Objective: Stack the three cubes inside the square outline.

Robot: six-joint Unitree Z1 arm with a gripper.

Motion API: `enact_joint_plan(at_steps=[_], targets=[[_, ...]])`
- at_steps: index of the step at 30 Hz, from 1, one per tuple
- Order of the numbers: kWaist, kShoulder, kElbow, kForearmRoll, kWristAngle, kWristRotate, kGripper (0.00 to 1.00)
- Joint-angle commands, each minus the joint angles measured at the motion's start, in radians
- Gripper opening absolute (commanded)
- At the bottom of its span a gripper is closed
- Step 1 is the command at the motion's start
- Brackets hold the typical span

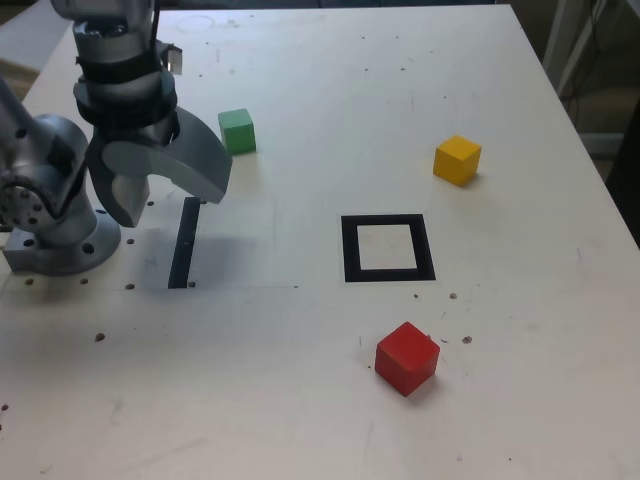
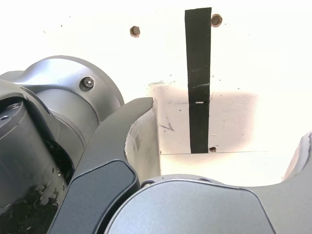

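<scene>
Gripper (image 1: 160, 185) hung over the black bar (image 1: 182, 243), jaws spread, empty. Green cube (image 1: 237, 130), yellow cube (image 1: 457, 159) and red cube (image 1: 407, 357) sat apart around the square outline (image 1: 388, 248).

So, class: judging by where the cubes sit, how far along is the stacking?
Nothing is done: the square outline is empty. Nothing is in hand: the gripper hangs open near the arm's base. The green cube, yellow cube and red cube all remain to be stacked.

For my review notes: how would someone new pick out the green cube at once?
Start at the arm's open gripper on the exterior view's left. Just beyond it on the white table sits the green cube. It alone is green and nearest the arm.
</scene>
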Motion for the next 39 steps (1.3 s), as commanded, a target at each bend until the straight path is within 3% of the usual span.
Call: enact_joint_plan(at_steps=[1,12,21,27,36,39], targets=[[-0.001,0.003,0.001,0.005,0.003,-0.002,0.99],[-0.036,0.001,-0.027,0.028,0.015,-0.046,0.99],[-0.245,0.014,-0.072,0.049,-0.015,-0.250,0.99],[-0.377,0.030,-0.135,0.100,-0.012,-0.385,0.99],[-0.481,0.203,-0.360,0.261,0.016,-0.411,0.99],[-0.503,0.245,-0.409,0.272,0.015,-0.422,0.99]])
